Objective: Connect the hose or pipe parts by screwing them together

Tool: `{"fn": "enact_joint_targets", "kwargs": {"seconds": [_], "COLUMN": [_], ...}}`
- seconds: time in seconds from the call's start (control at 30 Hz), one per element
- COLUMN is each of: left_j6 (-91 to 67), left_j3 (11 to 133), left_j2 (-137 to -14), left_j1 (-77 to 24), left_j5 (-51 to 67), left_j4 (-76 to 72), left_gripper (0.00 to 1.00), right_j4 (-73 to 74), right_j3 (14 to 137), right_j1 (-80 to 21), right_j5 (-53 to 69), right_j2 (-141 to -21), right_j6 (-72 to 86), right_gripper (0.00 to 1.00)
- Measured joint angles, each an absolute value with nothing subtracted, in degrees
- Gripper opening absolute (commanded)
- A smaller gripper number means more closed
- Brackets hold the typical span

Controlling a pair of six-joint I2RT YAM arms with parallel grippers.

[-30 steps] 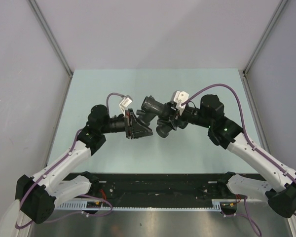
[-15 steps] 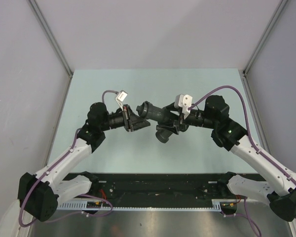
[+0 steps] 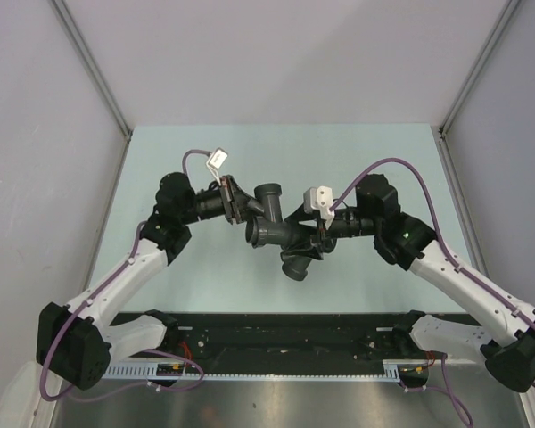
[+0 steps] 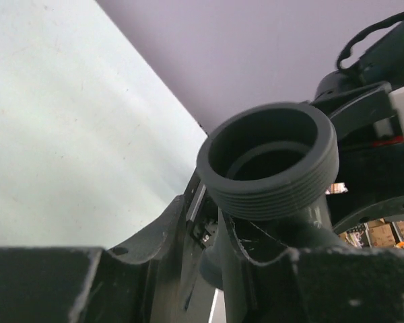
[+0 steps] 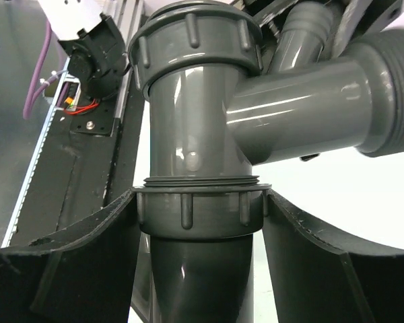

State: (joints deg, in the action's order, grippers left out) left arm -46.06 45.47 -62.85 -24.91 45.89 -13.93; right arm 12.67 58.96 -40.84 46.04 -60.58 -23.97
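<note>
The left gripper (image 3: 234,203) is reaching in on the left of the branched fitting (image 3: 272,227). Its jaws appear to be nearly shut, with nothing between them, beside the open threaded port (image 4: 266,161). The fitting is hanging in mid-air above the table (image 3: 383,169), between both arms. On the fitting's right, the right gripper (image 3: 314,239) is holding the straight tube (image 5: 200,282), jaws pinching its ribbed collar (image 5: 202,214). Thread is showing just above that collar, so the joint is probably not seated. If the tube is tilting against the fitting while turning, the threads could cross and jam. The glossy plastic could also slip in the right grip.
</note>
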Motion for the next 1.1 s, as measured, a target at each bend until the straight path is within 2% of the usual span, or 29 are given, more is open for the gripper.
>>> {"fn": "enact_joint_targets", "kwargs": {"seconds": [0.23,0.7,1.1], "left_j6": [-46.44,-44.99,-42.41], "left_j3": [48.27,52.12,53.39], "left_j2": [-63.4,-63.37,-63.37], "left_j1": [-24.75,-25.41,-28.77], "left_j5": [48.6,56.47,60.66], "left_j4": [-15.29,-16.71,-18.33], "left_gripper": [0.32,0.42,0.44], "right_j4": [15.0,15.09,14.26], "right_j3": [58.96,58.96,58.96], "right_j1": [-41.87,-42.26,-42.15], "right_j5": [46.78,45.04,39.86], "right_j2": [-62.72,-64.95,-65.36], "right_j6": [-25.36,-25.06,-23.44], "right_gripper": [0.0,0.0,0.0]}}
